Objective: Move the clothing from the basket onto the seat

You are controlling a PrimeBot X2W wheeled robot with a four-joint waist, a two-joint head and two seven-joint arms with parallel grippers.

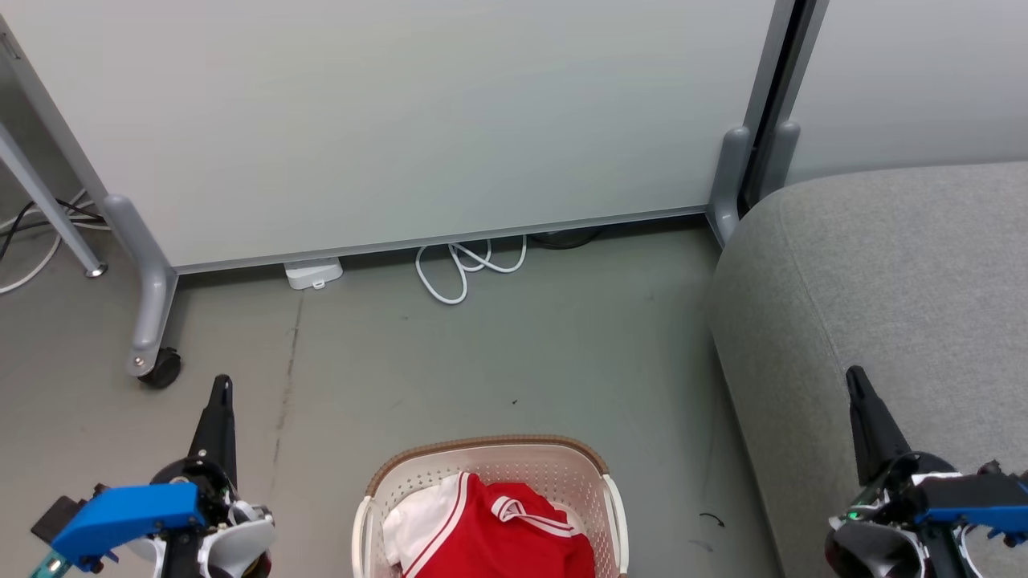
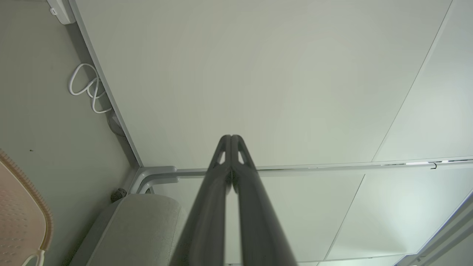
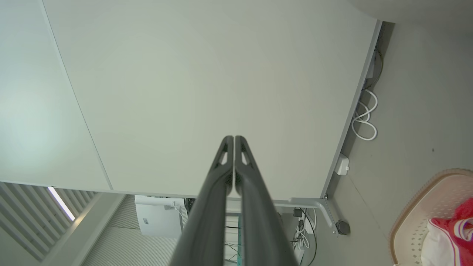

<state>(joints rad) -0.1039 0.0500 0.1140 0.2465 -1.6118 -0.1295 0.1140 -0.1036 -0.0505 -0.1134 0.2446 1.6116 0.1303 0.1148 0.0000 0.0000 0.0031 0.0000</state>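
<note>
Red clothing with white stripes and a white panel lies bunched in the cream basket, which stands on the floor at the bottom centre of the head view. The right wrist view catches the basket and the clothing at its lower right. The light-grey seat fills the right side. My left gripper hangs shut over the floor, left of the basket. Over the seat's front part, my right gripper is shut too. Both pairs of fingertips touch with nothing between them, as the left gripper and right gripper show in their wrist views.
A pale partition panel on grey wheeled feet stands behind the basket. A white cable loop and a small white box lie at its base. Bare grey floor lies between panel, basket and seat.
</note>
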